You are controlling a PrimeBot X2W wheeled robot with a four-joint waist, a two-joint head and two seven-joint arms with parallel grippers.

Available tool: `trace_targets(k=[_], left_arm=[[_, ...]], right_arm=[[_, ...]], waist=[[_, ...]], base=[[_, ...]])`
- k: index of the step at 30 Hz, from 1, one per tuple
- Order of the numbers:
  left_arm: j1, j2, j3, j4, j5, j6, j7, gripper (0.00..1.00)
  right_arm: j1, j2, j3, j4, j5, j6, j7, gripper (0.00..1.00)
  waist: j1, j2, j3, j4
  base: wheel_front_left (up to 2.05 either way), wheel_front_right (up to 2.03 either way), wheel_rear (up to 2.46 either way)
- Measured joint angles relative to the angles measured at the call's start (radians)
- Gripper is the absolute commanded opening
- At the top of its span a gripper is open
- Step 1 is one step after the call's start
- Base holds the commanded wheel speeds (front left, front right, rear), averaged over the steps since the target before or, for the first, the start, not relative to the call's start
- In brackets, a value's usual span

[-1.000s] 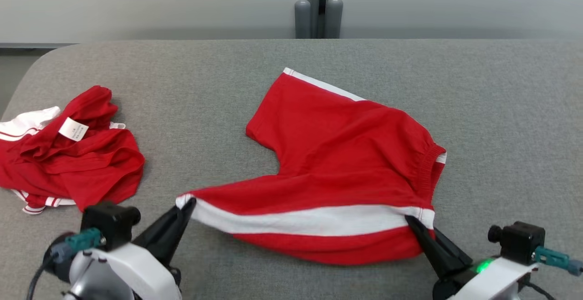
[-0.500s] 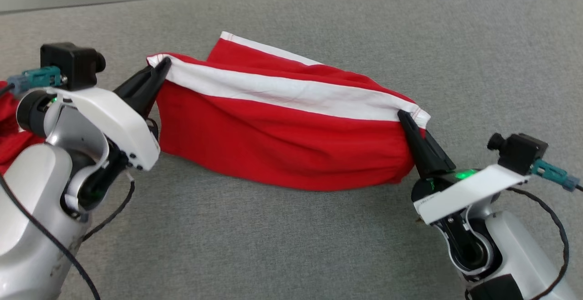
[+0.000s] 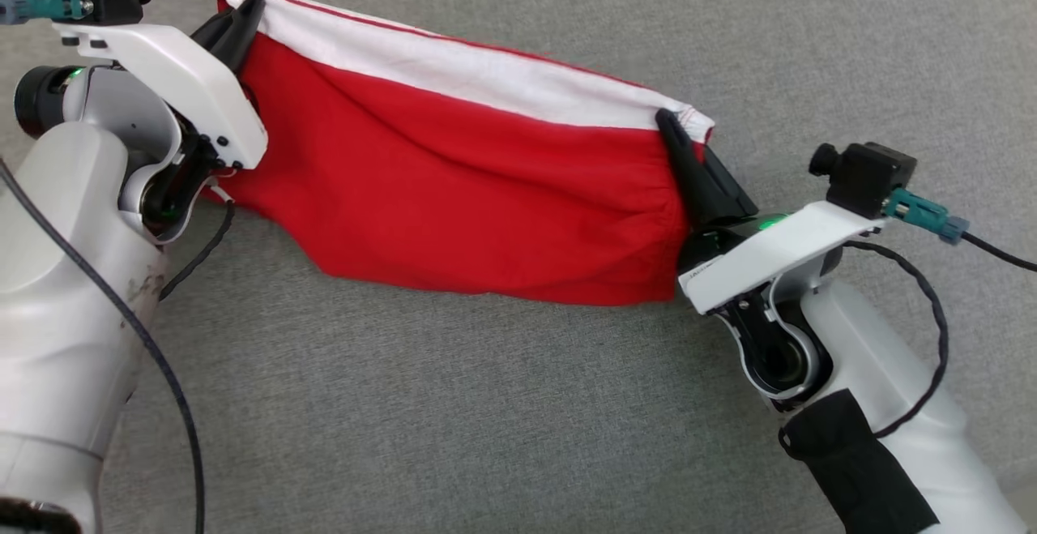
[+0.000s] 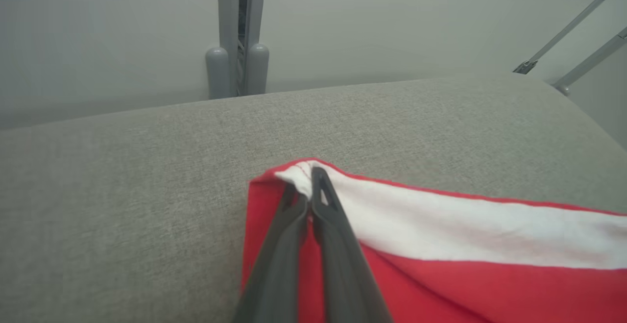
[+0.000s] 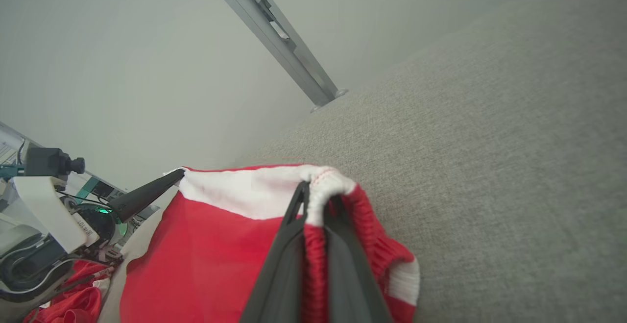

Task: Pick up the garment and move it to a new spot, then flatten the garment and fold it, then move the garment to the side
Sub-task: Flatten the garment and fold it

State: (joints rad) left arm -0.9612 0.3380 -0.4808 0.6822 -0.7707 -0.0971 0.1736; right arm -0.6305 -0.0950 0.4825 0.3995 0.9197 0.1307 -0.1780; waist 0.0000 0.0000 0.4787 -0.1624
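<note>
Fabric of the garment (image 3: 454,194), red with a white band (image 3: 454,72) along its upper edge, stretches between the two grippers above the grey table (image 3: 486,420). The left gripper (image 3: 248,6) has its jaws pinched together on the band's left corner. In the left wrist view its two dark fingers (image 4: 335,244) meet with the white hem nipped between their tips. The right gripper (image 3: 667,119) clamps the opposite corner, where the band meets the gathered waistband (image 5: 382,259). In the right wrist view a fold of red cloth runs down between its closed fingers. The band runs taut and slanting, its left end higher up the head view than its right. Below it the red cloth hangs in soft creases, and I cannot tell whether its lower edge lies on the table or just above it. Seen from the left wrist, the held corner sits short of the table's far edge, roughly in line with a grey post (image 4: 237,34) standing beyond that edge. In the right wrist view a heap of red cloth (image 5: 73,306) lies beneath the left arm, apart from the held garment.
</note>
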Motion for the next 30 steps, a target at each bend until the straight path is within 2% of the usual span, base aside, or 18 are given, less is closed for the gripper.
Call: trace_targets(k=[3,4,5,6,7,8,12,19,21,25,30], left_arm=[[-0.039,-0.03,-0.01,0.085,0.004,-0.013,-0.042,0.0],[-0.05,-0.039,-0.015,0.11,0.003,-0.018,-0.054,0.0],[-0.058,-0.046,-0.018,0.132,0.002,-0.02,-0.064,0.13],[-0.064,-0.051,-0.021,0.155,-0.003,-0.022,-0.073,0.45],[-0.072,-0.057,-0.022,0.176,-0.007,-0.025,-0.082,0.83],[-0.076,-0.061,-0.026,0.194,-0.011,-0.026,-0.088,1.0],[-0.081,-0.071,-0.044,0.233,-0.014,-0.03,-0.149,1.0],[-0.039,-0.07,-0.058,0.218,0.009,-0.029,-0.344,1.0],[0.012,-0.06,-0.048,0.178,0.024,0.001,-0.404,1.0],[0.104,-0.033,-0.014,0.065,0.05,0.066,-0.431,1.0],[0.265,-0.002,0.057,-0.185,0.109,0.174,-0.434,1.0]], right_arm=[[-0.025,-0.002,0.031,0.04,0.014,0.0,-0.008,0.0],[-0.03,-0.002,0.042,0.046,0.026,0.0,-0.007,0.05],[-0.039,-0.003,0.053,0.057,0.03,0.0,-0.009,0.32],[-0.045,-0.006,0.065,0.065,0.03,0.0,-0.012,0.63],[-0.048,-0.008,0.076,0.068,0.034,0.0,-0.018,1.0],[-0.048,-0.009,0.082,0.071,0.042,0.0,-0.021,1.0],[-0.044,-0.035,0.107,0.076,0.058,0.0,-0.039,1.0],[0.029,-0.115,0.08,0.044,0.008,0.0,-0.07,1.0],[0.071,-0.134,0.04,0.01,-0.036,0.0,-0.078,1.0],[0.132,-0.146,-0.035,-0.03,-0.133,0.0,-0.081,1.0],[0.197,-0.13,-0.158,-0.096,-0.312,0.0,-0.084,1.0]], waist=[[0.0,0.0,0.016,-0.011],[0.0,0.0,0.019,-0.012],[0.0,0.0,0.021,-0.013],[0.0,0.0,0.021,-0.014],[0.0,0.0,0.021,-0.014],[0.0,0.0,0.019,-0.014],[0.0,0.0,0.007,-0.009],[0.0,0.0,-0.033,0.024],[0.0,0.0,-0.055,0.041],[0.0,0.0,-0.083,0.066],[0.0,0.0,-0.119,0.097]], base=[[0.0,0.0,0.0],[0.0,0.0,0.0],[0.0,0.0,0.0],[0.0,0.0,0.0],[0.0,0.0,0.0],[0.0,0.0,0.0],[0.0,0.0,0.0],[0.0,0.0,0.0],[0.0,0.0,0.0],[0.0,0.0,0.0],[0.0,0.0,0.0]])
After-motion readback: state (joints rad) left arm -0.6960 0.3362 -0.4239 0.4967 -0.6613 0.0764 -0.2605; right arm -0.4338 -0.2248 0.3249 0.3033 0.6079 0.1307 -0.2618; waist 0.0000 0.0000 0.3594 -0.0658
